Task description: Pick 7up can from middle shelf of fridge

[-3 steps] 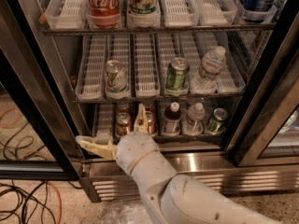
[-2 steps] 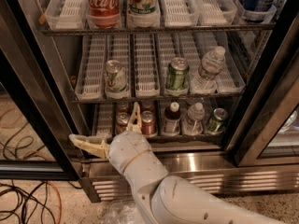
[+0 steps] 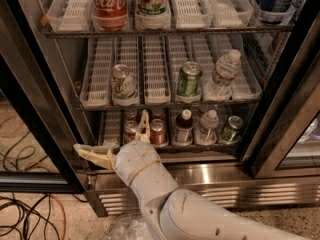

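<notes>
- Hovering below and slightly left of the 7up can [image 3: 123, 81]: gripper [image 3: 111, 131], fingers spread wide, empty.
- Approach step, nothing grasped; can upright in a white lane of the middle shelf [image 3: 156, 74].
- Next, likely: rising to can height, then closing on its sides.
- Far below-left of the can: cables [image 3: 15, 206] on the floor.
- Right of the can: darker green can [image 3: 189, 79], water bottle [image 3: 222, 74].

Coca-Cola bottle [image 3: 109, 4] up top, cables [image 3: 20, 209] on floor [image 3: 65, 224], red can [image 3: 158, 132] behind the claw [image 3: 112, 131].

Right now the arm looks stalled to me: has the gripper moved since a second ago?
Yes. The open gripper has shifted slightly left, toward the left door frame, and sits below the 7up can.
</notes>
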`<state>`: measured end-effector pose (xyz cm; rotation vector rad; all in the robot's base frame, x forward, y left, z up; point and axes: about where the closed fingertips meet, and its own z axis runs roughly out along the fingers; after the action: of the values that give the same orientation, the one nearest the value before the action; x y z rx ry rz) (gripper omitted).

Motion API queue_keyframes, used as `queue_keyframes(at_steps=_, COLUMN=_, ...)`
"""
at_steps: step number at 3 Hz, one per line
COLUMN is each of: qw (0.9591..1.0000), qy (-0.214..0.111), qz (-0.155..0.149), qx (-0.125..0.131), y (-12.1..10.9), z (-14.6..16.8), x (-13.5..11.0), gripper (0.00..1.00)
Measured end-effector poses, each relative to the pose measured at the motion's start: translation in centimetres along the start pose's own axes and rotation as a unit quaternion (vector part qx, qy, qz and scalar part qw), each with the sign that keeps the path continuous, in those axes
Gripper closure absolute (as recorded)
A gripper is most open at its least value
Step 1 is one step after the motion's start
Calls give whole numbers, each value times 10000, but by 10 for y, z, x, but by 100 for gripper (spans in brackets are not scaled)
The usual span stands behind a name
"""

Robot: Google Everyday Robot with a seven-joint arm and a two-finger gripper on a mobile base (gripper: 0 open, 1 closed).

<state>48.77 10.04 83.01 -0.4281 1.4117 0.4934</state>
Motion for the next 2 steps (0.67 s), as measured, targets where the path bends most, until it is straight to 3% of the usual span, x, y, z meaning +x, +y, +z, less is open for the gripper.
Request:
queue_keyframes(at_steps=1, qw=9999, qy=-71, qz=-17, qx=78, y=13, z=6, x=2, gripper=0)
queue_keyframes(at_steps=2, qw=9983, qy=-152, qz=-155, qx=548, y=12, z=16, x=1, gripper=0)
